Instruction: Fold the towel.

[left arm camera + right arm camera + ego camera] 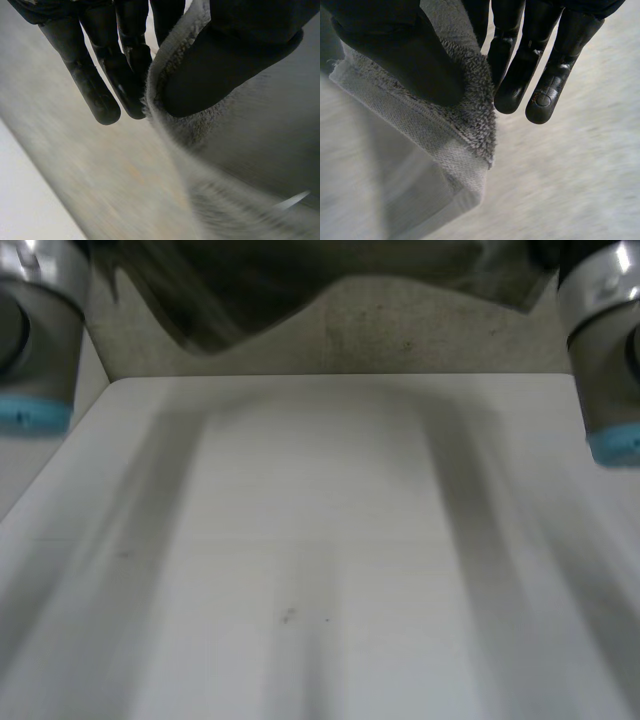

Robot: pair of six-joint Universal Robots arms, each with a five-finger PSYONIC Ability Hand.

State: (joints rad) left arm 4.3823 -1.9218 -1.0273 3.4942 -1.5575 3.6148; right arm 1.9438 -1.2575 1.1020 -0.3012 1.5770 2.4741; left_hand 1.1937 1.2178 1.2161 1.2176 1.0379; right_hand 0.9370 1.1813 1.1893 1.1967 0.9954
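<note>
The left hand (240, 55) clamps an edge of the grey towel (210, 130) between its thumb and fingers (95, 95), and the cloth hangs below the fingertips. The right hand (405, 55) pinches a hemmed corner the same way, with the corner jutting out beneath its thumb. The white table (320, 540) lies below, between the two arms. The towel probably spans from hand to hand across the table's width, so laying it down calls for both hands to travel together.
</note>
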